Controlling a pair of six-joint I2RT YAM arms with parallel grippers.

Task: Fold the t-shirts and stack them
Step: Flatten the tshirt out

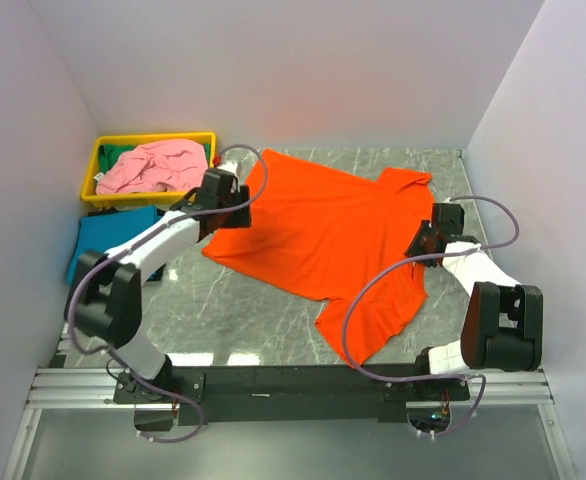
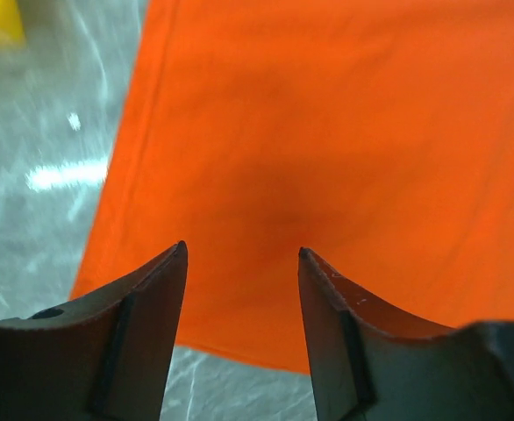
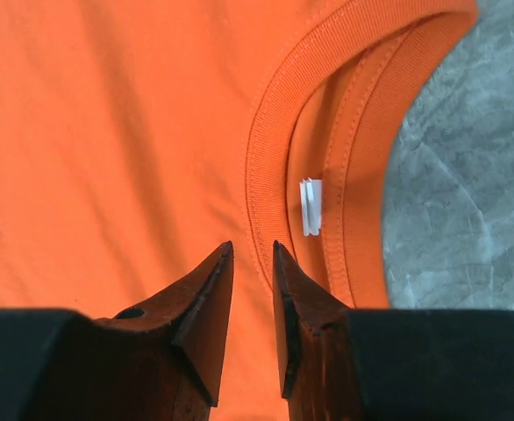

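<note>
While orange t-shirt (image 1: 323, 235) lies spread flat mid-table (image 1: 233, 310), left claw (image 2: 242, 254) hangs released over its hem (image 2: 130, 158), right claw (image 3: 253, 246) tips barely parted, empty, by collar (image 3: 266, 158); pink t-shirt (image 1: 153, 165) in tray (image 1: 153, 138) far left, teal t-shirt (image 1: 103, 240) just near of it.

light bright, even | shadow on orange t-shirt (image 2: 345, 132) | glare on table (image 1: 235, 335)

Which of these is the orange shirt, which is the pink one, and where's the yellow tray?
orange t-shirt (image 1: 323, 235): overhead view, middle of its spread-out body.
pink t-shirt (image 1: 148, 168): overhead view, top of the crumpled heap.
yellow tray (image 1: 158, 137): overhead view, its far rim.
</note>
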